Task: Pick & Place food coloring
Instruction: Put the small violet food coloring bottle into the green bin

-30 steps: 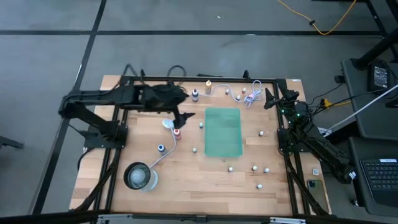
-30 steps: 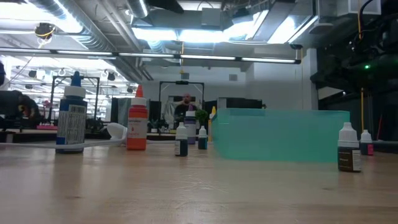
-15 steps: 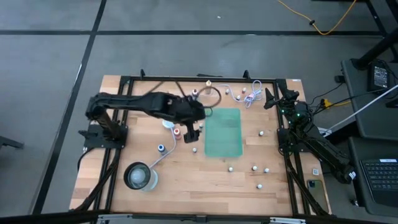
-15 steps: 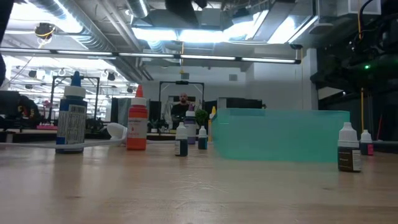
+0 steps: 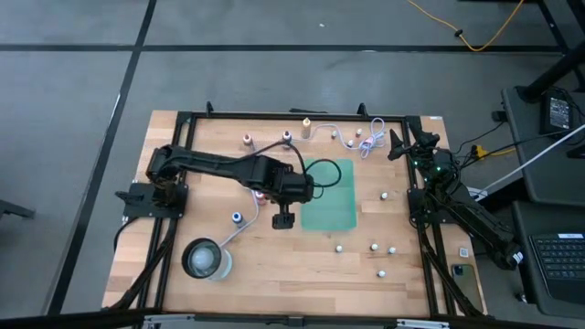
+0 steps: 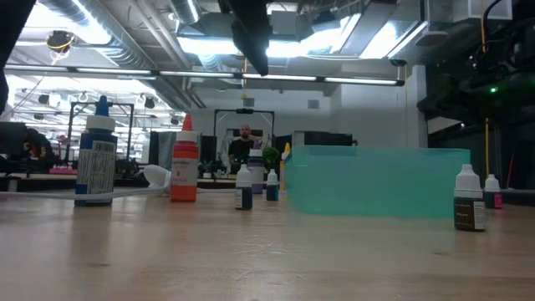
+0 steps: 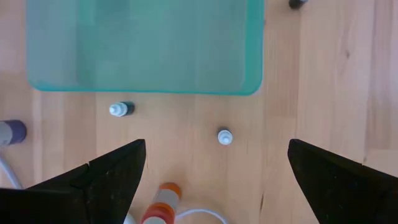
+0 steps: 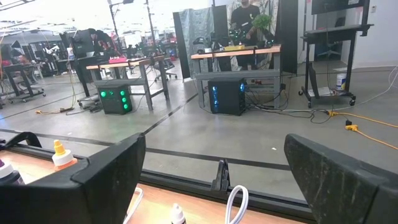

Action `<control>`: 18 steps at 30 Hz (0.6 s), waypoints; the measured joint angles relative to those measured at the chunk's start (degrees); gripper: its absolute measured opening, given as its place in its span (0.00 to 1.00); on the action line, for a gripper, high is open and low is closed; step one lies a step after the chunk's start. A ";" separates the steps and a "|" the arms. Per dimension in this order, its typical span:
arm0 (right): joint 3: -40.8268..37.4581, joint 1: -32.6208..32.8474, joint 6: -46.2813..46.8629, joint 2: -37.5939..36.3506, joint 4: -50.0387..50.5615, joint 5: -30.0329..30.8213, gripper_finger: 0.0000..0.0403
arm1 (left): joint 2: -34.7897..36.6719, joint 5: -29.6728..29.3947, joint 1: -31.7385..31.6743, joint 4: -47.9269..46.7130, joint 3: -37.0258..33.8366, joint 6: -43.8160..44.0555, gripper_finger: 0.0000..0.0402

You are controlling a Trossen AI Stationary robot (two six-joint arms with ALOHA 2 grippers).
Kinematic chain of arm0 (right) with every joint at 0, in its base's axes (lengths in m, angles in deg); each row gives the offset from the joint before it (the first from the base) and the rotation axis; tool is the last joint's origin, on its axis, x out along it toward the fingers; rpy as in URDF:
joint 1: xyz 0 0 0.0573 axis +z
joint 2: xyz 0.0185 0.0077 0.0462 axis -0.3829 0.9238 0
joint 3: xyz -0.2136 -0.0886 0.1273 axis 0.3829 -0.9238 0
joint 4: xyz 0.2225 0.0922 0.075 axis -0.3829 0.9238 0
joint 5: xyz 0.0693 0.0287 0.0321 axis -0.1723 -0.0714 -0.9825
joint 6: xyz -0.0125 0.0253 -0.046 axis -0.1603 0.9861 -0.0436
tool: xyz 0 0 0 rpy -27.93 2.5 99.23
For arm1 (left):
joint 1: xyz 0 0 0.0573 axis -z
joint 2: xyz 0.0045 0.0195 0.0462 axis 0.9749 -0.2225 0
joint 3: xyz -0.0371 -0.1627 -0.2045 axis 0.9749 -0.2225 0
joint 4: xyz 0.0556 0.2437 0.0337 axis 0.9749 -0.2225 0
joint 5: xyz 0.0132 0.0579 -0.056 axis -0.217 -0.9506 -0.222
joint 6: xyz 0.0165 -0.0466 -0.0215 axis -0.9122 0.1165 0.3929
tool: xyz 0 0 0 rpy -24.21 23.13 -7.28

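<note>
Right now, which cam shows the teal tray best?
High view: the whole teal tray shows from above, beside the left gripper. Left wrist view crops its far end; low view shows only one side wall; right wrist view misses it.

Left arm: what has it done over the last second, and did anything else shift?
The left arm swung out from the table's far-left side toward the middle; the left gripper now hangs open beside the teal tray, holding nothing. The bottles and the right gripper stayed put.
</note>
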 joint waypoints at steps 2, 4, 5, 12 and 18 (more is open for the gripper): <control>-0.02 0.00 0.02 0.00 0.02 0.00 0.95 | -0.79 0.28 0.08 0.00 0.00 -0.71 0.97; -0.02 0.00 0.00 0.00 0.00 0.00 0.95 | -1.08 0.79 0.11 0.08 -0.51 -0.99 0.97; 0.00 -0.01 0.02 0.00 0.00 0.00 0.95 | -1.04 0.64 0.10 0.11 -1.02 -1.01 0.97; -0.02 -0.01 0.01 0.00 0.00 0.01 0.95 | -0.87 0.21 -0.18 4.41 -7.23 -2.19 0.97; 0.00 -0.02 0.00 0.00 0.00 0.00 0.95 | -0.84 0.23 -0.18 9.67 -12.83 -2.15 0.97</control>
